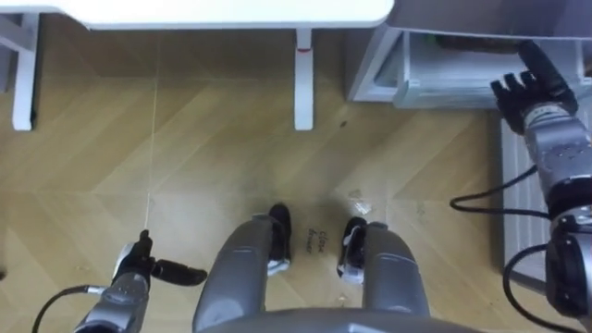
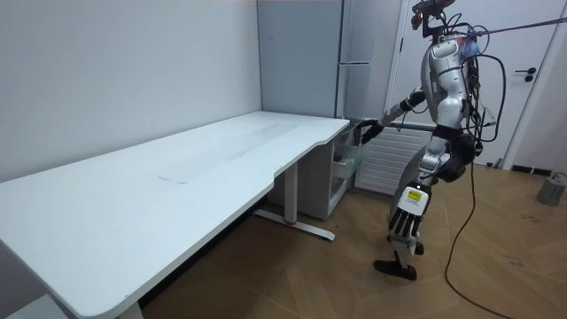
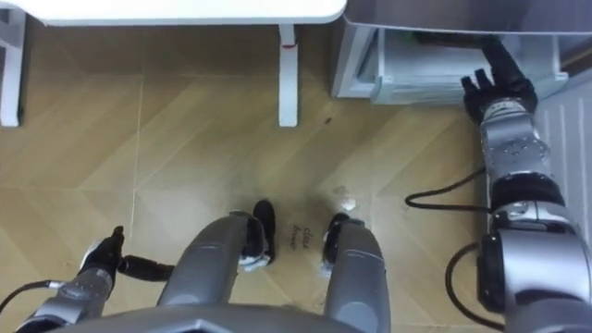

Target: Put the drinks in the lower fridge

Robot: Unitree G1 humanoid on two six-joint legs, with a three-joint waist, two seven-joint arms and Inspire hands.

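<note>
**Friend:** What is the biggest thing you see?

**Me:** The wooden floor (image 1: 185, 166). I stand on it, and it is all around my feet.

**Friend:** And after that?

**Me:** The white desk (image 2: 177, 177). It is long and starts at my 11 o'clock. One desk leg (image 1: 303, 79) stands at my 12 o'clock.

**Friend:** Where is the fridge?

**Me:** The lower fridge (image 1: 375, 65) is at my 1 o'clock, right beside the desk. It is open. I can see a white drawer (image 1: 444, 81) inside it.

**Friend:** What is your right hand doing?

**Me:** My right hand (image 1: 529, 91) is stretched out at my 2 o'clock, at the right end of that drawer. The fingers are straight and spread, and they hold nothing. I cannot tell if they touch the drawer.

**Friend:** And the other one?

**Me:** My left hand (image 1: 139, 270) hangs low by my leg at 10 o'clock. The fingers are loose and hold nothing.

**Friend:** Where are the drinks?

**Me:** I cannot tell.
</note>
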